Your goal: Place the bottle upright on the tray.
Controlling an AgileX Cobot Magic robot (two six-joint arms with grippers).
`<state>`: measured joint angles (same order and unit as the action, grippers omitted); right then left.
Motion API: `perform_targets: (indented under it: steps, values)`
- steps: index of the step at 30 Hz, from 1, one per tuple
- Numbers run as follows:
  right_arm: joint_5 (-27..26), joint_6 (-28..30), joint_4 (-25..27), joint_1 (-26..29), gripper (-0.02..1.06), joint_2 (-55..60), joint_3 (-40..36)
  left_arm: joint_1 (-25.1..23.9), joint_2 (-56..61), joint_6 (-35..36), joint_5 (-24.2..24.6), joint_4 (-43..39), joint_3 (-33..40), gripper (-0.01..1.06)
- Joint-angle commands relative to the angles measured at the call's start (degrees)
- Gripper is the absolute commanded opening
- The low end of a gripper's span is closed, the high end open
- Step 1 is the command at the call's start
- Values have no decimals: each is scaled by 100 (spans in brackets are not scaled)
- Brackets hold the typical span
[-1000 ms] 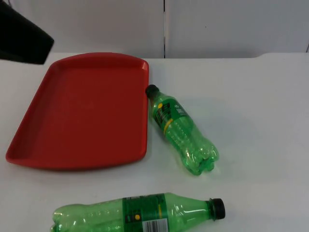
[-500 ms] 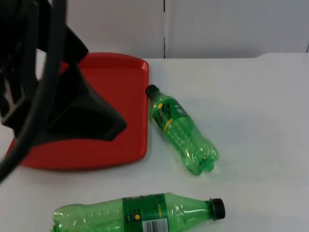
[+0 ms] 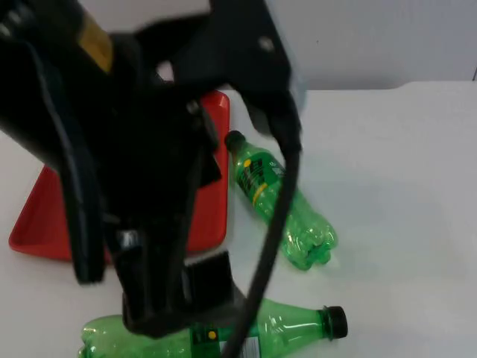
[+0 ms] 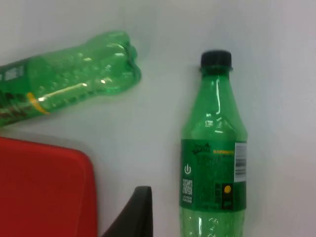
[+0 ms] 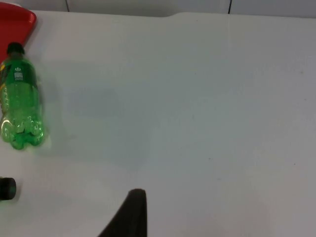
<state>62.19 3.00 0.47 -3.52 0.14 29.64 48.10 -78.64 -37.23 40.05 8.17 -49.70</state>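
Two green plastic bottles with black caps lie on their sides on the white table. One bottle (image 3: 282,200) (image 4: 69,76) (image 5: 19,106) lies just right of the red tray (image 3: 215,224) (image 4: 44,187), its cap by the tray's rim. The other bottle (image 3: 287,327) (image 4: 213,163) lies along the table's front edge, cap pointing right. My left gripper (image 3: 179,302) hangs over this front bottle's middle, apart from it, and the left arm covers most of the tray. My right gripper (image 5: 131,215) waits over bare table to the right of both bottles.
The grey partition wall (image 3: 373,37) closes off the table's far edge. White table top (image 3: 402,186) stretches to the right of the bottles. The front bottle lies close to the table's near edge.
My left arm has swung in from the upper left, across the tray and down over the front bottle. Bottles and tray have not moved.
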Motion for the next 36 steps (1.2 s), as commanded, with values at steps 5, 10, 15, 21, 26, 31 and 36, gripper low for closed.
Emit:
perform_targets:
  steps: [5,10,15,21,26,31,36]
  values:
    - [-36,40,15,43,97,-14,-8,268,-544,460,-283,-470,-30,105]
    - [-36,40,15,43,97,-14,-8,277,-1053,519,-625,-450,-30,105]
    - [-36,40,15,43,97,-14,-8,277,-1458,465,-844,-661,-30,105]
    - [-36,40,15,43,97,-14,-8,277,-1948,450,-1054,-773,-30,105]
    - [-36,40,15,43,97,-14,-8,277,-2317,450,-1298,-853,-30,105]
    - [-36,40,15,43,97,-14,-8,277,-2635,450,-1376,-1061,-30,105]
    - [-36,40,15,43,97,-14,-8,277,-2939,435,-1442,-1082,-30,105]
